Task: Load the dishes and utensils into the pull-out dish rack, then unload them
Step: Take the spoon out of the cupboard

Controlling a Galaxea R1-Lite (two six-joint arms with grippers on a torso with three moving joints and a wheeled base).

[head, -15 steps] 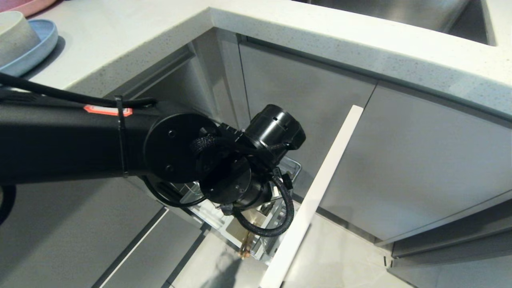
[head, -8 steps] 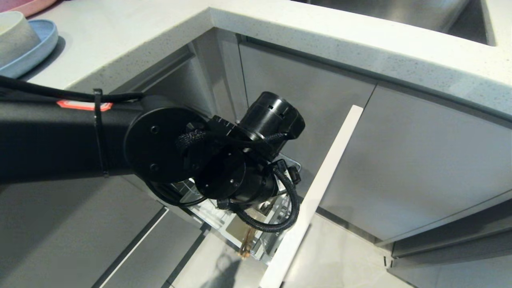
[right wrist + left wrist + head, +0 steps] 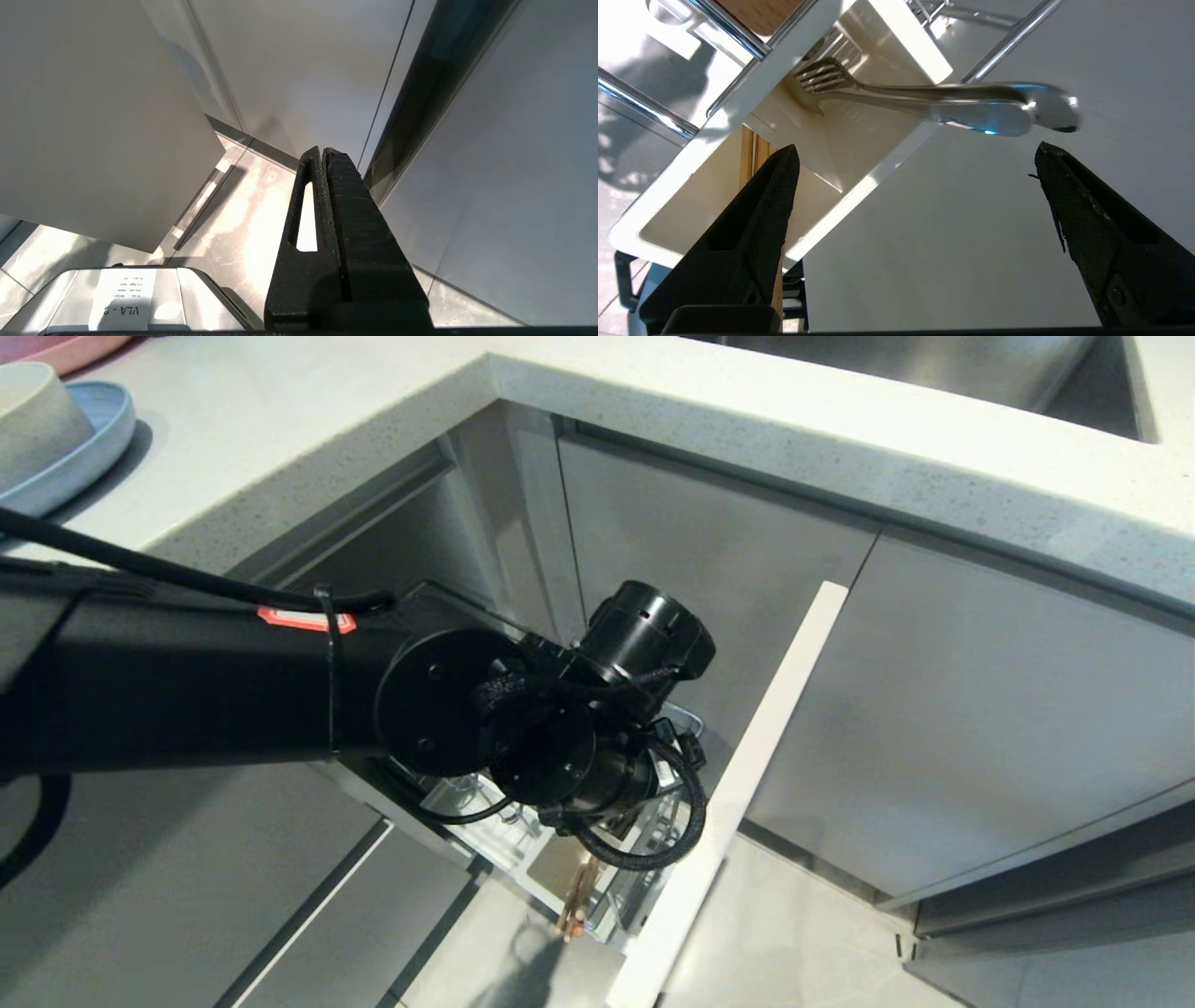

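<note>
The left hand (image 3: 915,154) hung over the pulled-out dish rack (image 3: 597,859), its two black fingers (image 3: 756,210) spread wide apart with nothing between them. In the left wrist view, a silver utensil (image 3: 943,100) lay just beyond the fingertips, apart from both. Its pronged end sat inside the white caddy (image 3: 896,163), and its broad, shiny handle end stuck out over the caddy's edge toward the grey door front (image 3: 971,233); it looked more like a fork than a spoon. A second metal piece seemed to lie under it, but I could not tell whether that was another utensil. One fingertip stood in front of the caddy's open compartment, where a strip of light-brown wood (image 3: 749,147), likely the chopsticks, showed beside it. Chrome wires (image 3: 733,35) of the rack crossed above the caddy.

In the head view, the left arm (image 3: 233,691) reached in from the left and hid most of the rack; the tips of the chopsticks (image 3: 574,910) poked out at the rack's near end, beside the white edge of the door front (image 3: 728,803). On the desk (image 3: 653,411), well apart from the rack, the off-white bowl (image 3: 33,415) sat in the pale-blue plate (image 3: 84,457), with a pink plate (image 3: 75,350) just behind them.

The right hand (image 3: 322,154) was parked low beside the cabinet fronts, its fingers pressed together on nothing.
</note>
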